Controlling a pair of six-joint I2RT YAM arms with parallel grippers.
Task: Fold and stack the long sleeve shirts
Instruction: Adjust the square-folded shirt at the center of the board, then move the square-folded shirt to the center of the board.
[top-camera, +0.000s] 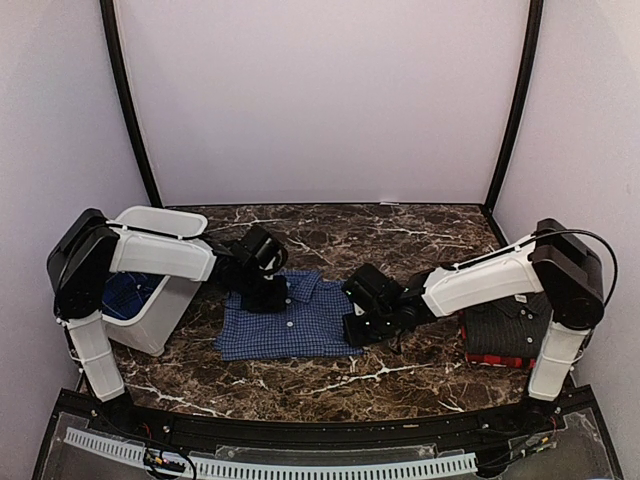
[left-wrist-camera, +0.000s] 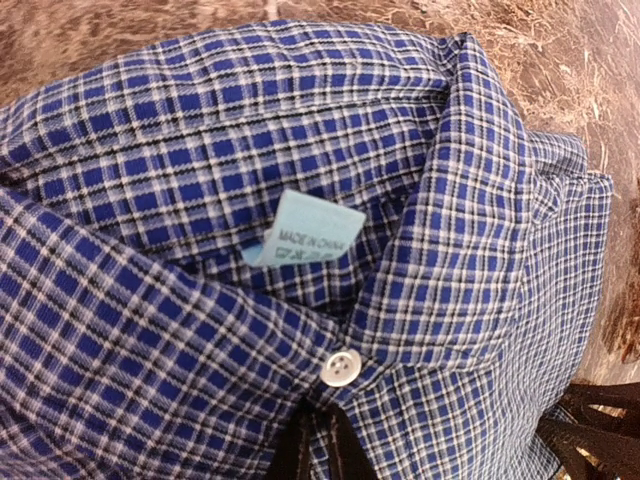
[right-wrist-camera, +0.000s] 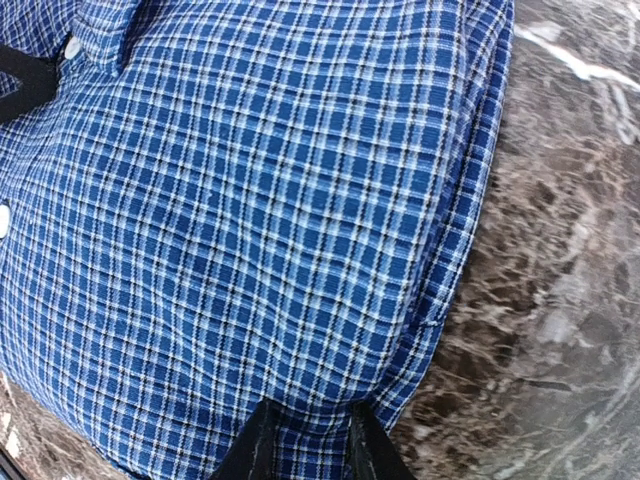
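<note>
A folded blue-and-white check shirt (top-camera: 290, 322) lies in the middle of the table, collar toward the back. My left gripper (top-camera: 262, 288) is at the collar. In the left wrist view it (left-wrist-camera: 322, 452) is shut on a pinch of the front placket just below the top button (left-wrist-camera: 341, 367). My right gripper (top-camera: 358, 322) is at the shirt's right edge. In the right wrist view it (right-wrist-camera: 310, 448) is shut on the folded layers of the check shirt (right-wrist-camera: 260, 220). At the right, a black pinstripe shirt (top-camera: 505, 322) lies folded on a red-and-black plaid shirt (top-camera: 498, 359).
A white plastic bin (top-camera: 158, 318) stands tilted at the left with blue cloth (top-camera: 130, 292) inside. The brown marbled table (top-camera: 400, 380) shows bare in front of and behind the shirt. Black frame posts (top-camera: 130, 110) rise at the back corners.
</note>
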